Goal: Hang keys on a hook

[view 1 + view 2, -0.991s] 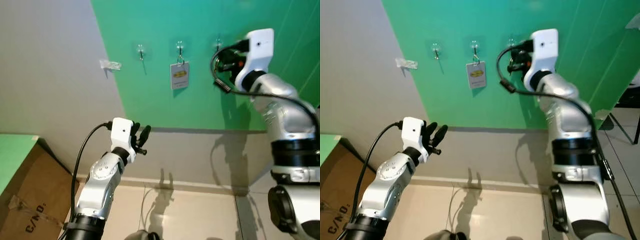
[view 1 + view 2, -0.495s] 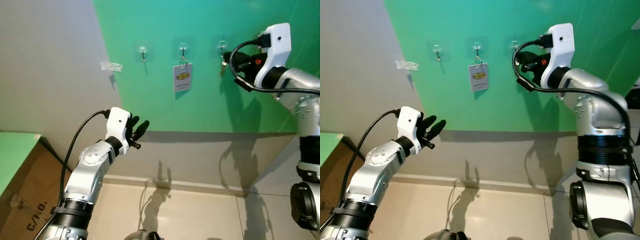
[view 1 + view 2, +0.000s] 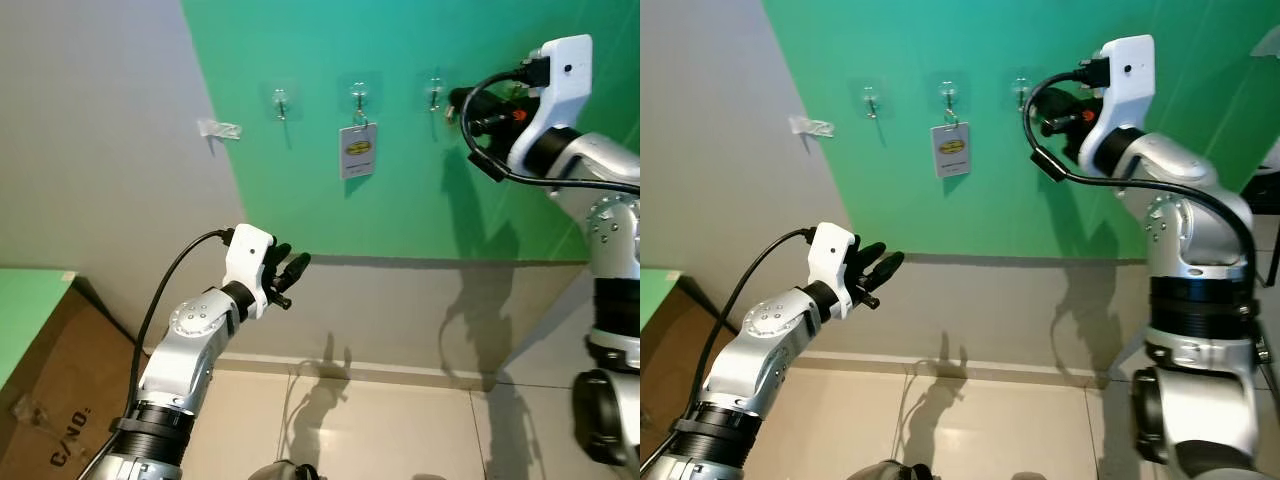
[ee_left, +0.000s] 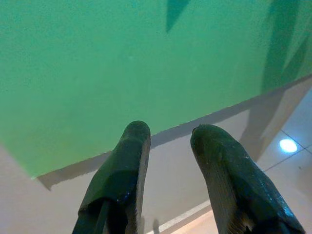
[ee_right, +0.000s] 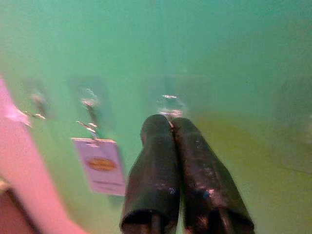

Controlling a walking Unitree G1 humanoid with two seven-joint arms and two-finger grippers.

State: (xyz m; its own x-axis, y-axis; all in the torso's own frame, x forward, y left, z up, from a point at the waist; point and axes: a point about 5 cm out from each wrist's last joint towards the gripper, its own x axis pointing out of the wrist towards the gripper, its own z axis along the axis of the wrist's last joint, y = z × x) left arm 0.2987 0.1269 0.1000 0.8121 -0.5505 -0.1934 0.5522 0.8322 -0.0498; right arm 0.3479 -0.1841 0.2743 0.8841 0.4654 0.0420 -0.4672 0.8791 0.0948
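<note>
Three clear hooks sit in a row on the green wall. A white tag (image 3: 358, 150) hangs from the middle hook (image 3: 359, 93). My right gripper (image 3: 452, 100) is raised just right of the right-hand hook (image 3: 434, 90). In the right wrist view its fingers (image 5: 156, 146) are pressed shut, with a small metal glint of the keys (image 5: 169, 116) at their tips, just short of that hook (image 5: 168, 100). My left gripper (image 3: 292, 268) is held low in front of the wall, open with nothing between its fingers (image 4: 131, 146).
The left-hand hook (image 3: 281, 98) is bare. A scrap of clear tape (image 3: 220, 129) sticks to the grey wall. A cardboard box (image 3: 50, 400) stands at the lower left, and a tiled floor (image 3: 400, 430) lies below the wall.
My right gripper has risen a little, just beside the right-hand hook. The left gripper has barely moved. The camera has shifted a little.
</note>
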